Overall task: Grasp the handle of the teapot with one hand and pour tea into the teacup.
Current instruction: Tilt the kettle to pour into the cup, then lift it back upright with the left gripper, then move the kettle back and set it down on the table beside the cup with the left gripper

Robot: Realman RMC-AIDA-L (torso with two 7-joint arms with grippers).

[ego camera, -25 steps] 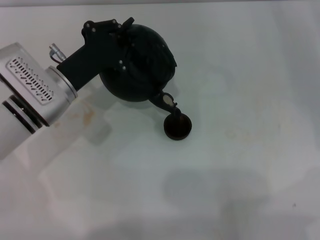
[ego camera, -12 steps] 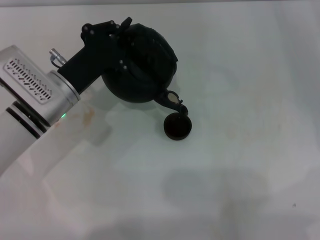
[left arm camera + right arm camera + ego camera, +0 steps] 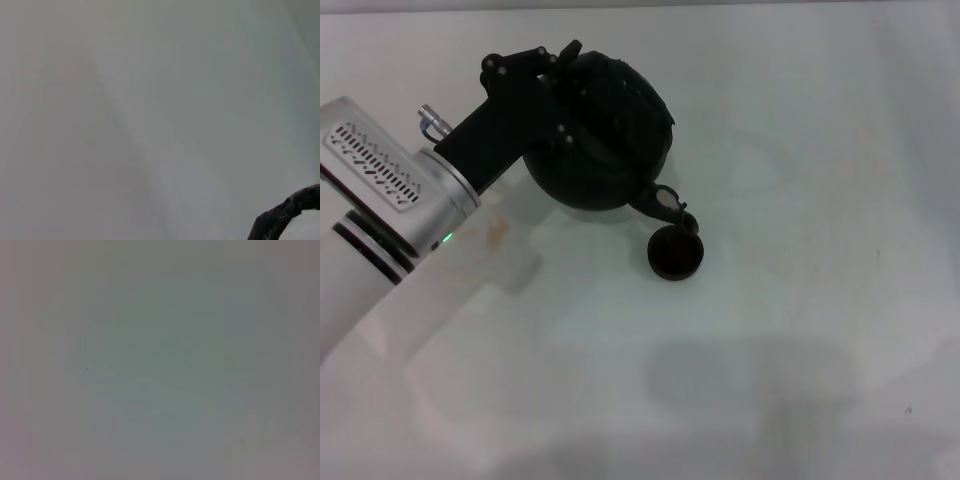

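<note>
The teapot (image 3: 600, 130) is held tilted over the table (image 3: 800, 330) by the left gripper (image 3: 558, 95), clenched on the handle (image 3: 570, 60). The spout (image 3: 665, 205) is pointed down just above the teacup (image 3: 675, 253), at its far rim. The right gripper is not seen.

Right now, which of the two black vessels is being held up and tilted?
The teapot, the big round one: the left gripper holds it tilted, spout over the small teacup, which sits on the table.

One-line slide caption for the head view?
Left end effector tips the black teapot, spout just above the small teacup on the white table.
</note>
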